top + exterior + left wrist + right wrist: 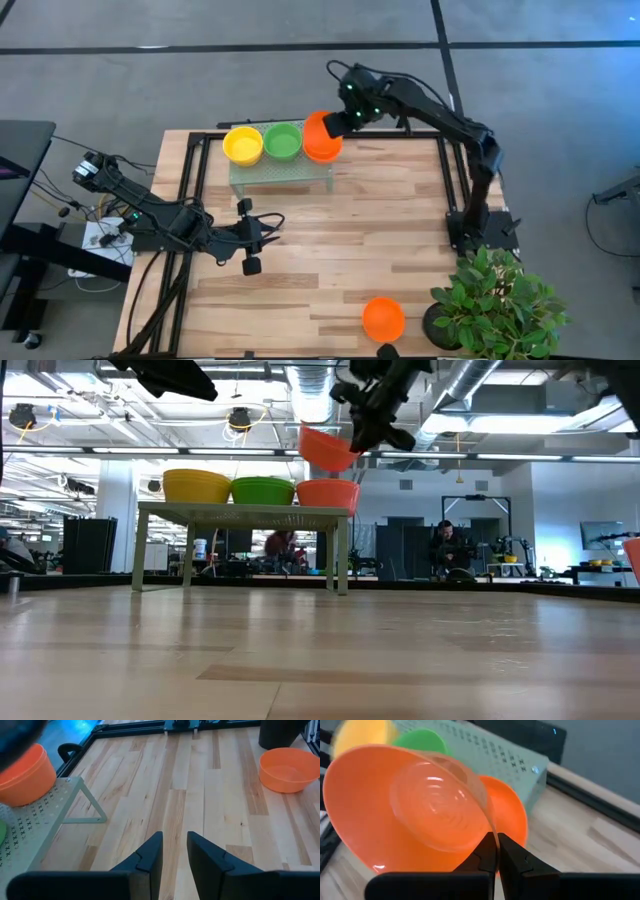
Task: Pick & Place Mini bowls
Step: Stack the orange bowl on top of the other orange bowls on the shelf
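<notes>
Why: right gripper (335, 125) carries an orange bowl (322, 137) tilted above the orange bowl on the rack (327, 494), top centre, likely to stack it | Hand: fingers pinched tight on the rim | Left gripper (252, 235): idle lower left, part open, empty | Spare bowl (383, 319): bottom centre

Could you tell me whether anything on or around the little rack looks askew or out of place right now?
One thing: the orange bowl pinched in the right gripper hangs tilted above the orange bowl on the rack. The yellow bowl and green bowl sit level on the rack.
</notes>
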### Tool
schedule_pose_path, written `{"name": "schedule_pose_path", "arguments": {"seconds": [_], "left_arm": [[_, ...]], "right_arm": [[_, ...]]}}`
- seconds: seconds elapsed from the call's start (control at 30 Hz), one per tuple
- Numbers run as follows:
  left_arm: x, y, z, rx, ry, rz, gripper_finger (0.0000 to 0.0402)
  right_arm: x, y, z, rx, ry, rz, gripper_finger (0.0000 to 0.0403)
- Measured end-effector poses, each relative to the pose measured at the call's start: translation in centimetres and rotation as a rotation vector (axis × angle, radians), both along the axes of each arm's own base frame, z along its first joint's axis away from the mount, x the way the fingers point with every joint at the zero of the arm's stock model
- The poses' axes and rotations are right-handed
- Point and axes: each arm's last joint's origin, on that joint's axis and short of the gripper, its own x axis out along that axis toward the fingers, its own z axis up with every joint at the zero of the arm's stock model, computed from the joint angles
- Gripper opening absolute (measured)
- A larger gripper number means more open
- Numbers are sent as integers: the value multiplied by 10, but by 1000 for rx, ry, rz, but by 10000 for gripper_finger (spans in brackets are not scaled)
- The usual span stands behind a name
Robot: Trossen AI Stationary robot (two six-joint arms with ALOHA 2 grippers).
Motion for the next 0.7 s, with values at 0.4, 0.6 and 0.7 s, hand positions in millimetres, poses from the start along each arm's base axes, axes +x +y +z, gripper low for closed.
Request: {"name": "schedule_pose_path", "arguments": {"seconds": [0.4, 0.6, 0.7], "left_arm": [[0, 0, 0, 0, 0, 0, 90], [0, 0, 0, -7, -1, 3, 90], [0, 0, 0, -7, -2, 4, 90]], "right_arm": [[13, -19, -12, 119, 170, 12, 1], [12, -24, -15, 159, 166, 30, 4], [12, -24, -15, 155, 158, 31, 12]]}}
